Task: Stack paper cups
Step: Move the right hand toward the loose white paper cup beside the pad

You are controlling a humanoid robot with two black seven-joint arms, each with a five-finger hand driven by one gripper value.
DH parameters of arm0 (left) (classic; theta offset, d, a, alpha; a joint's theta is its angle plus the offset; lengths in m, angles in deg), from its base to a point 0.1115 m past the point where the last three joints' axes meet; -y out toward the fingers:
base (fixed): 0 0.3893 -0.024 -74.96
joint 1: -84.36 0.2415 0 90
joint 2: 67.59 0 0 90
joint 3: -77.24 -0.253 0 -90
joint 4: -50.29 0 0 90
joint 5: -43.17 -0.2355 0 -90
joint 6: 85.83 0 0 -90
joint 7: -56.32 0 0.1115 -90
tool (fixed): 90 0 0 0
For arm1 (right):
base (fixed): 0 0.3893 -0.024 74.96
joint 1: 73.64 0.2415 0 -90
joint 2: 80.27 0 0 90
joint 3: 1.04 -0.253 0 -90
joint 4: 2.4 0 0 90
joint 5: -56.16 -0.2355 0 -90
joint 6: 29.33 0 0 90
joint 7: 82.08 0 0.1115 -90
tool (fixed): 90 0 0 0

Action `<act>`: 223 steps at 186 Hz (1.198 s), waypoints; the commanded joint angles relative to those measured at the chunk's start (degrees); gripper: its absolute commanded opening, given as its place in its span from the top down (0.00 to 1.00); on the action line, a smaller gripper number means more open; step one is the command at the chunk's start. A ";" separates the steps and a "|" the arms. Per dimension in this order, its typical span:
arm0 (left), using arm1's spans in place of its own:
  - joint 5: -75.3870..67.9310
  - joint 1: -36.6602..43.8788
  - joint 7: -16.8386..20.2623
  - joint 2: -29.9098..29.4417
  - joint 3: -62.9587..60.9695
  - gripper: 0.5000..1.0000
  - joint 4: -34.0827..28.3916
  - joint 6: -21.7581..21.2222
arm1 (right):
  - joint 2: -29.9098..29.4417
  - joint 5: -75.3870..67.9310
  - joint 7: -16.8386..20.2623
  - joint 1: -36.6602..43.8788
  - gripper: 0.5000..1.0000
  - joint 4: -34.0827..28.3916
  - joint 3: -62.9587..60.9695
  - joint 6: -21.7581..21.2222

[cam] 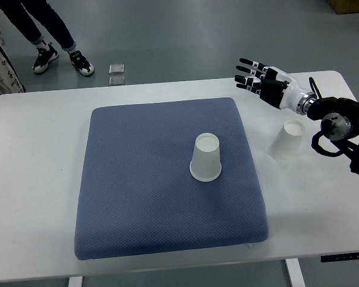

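A single camera looks steeply down from the robot's side, far enough off to take in most of the white rectangular table [42, 131], the blue square fabric cushion [143, 179] and grey floor [185, 36] beyond.

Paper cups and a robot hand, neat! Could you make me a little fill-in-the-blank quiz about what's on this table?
1. Both paper cups stand upside ____.
2. One cup stands on the ____ cushion.
3. The other cup stands directly on the white ____, right of the cushion.
4. The right hand hovers with fingers spread, holding ____.

Missing words: down; blue; table; nothing
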State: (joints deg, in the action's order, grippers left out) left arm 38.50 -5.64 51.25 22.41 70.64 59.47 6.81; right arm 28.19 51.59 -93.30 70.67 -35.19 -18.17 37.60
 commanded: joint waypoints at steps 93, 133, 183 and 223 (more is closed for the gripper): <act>0.10 -0.35 0.06 0.00 -0.08 0.00 -0.83 -0.79 | 0.88 4.48 -0.29 0.27 0.15 0.09 0.26 -6.11; 0.10 -0.27 0.06 0.00 0.00 0.00 -0.65 -0.70 | 5.27 12.65 -0.64 1.68 0.15 0.26 -0.09 -9.54; 0.01 -0.27 0.06 0.00 0.00 0.00 -0.74 -0.79 | 9.93 20.29 -0.73 6.60 0.15 0.27 0.44 -11.65; 0.10 -0.27 0.06 0.00 -0.08 0.00 -0.83 -0.70 | 13.89 48.94 -6.00 7.48 0.16 -0.44 0.08 -11.39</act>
State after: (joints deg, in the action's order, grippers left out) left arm 38.58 -5.91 51.31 22.41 70.61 58.72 6.06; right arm 40.20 85.40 -95.42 78.00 -35.09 -17.80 25.72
